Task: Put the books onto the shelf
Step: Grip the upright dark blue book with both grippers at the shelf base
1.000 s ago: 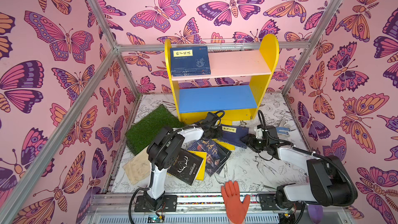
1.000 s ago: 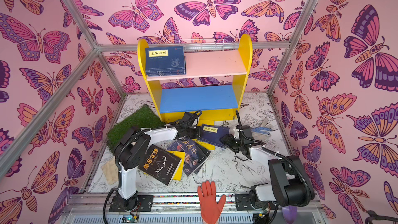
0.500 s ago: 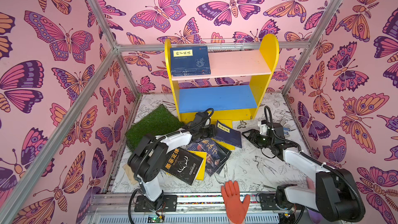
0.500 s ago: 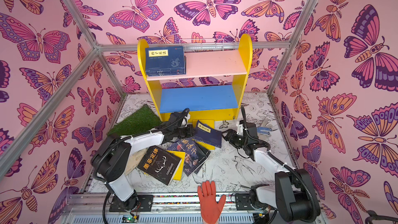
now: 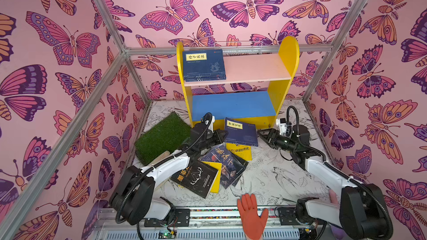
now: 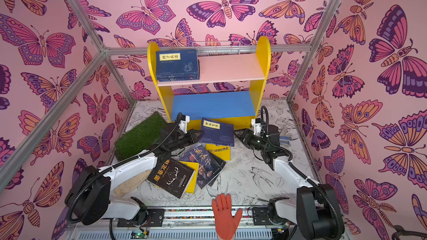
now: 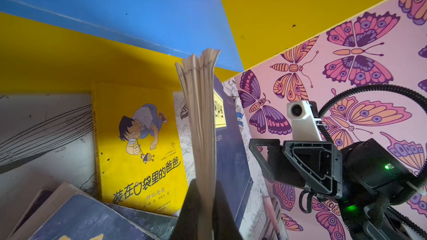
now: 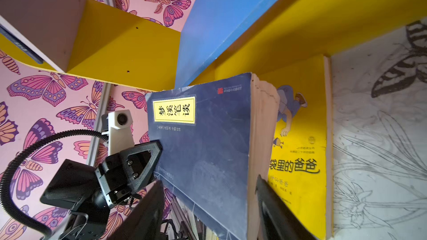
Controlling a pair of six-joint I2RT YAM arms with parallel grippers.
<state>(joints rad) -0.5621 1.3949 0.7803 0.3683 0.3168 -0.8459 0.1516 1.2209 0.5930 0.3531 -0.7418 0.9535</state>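
Left tool (image 5: 222,135) clamped on edge of navy paperback (image 5: 241,132), held tilted just in front of shelf (image 5: 287,65), near its blue lower board (image 5: 233,105). Right tool (image 5: 262,134) open, jaws straddling opposite edge. I judge book light but floppy — pages fan; pinch deep, near spine.

Up off the floor sat the navy book (image 5: 241,132), yellow label showing, tilted just before the shelf (image 5: 288,49)! Navy books (image 5: 203,65) lay stacked on its pink upper board (image 5: 254,68). On the floor the black antler book (image 5: 196,177), portrait-cover book (image 5: 227,165) and yellow cartoon-boy book (image 5: 239,152) sprawled overlapping.
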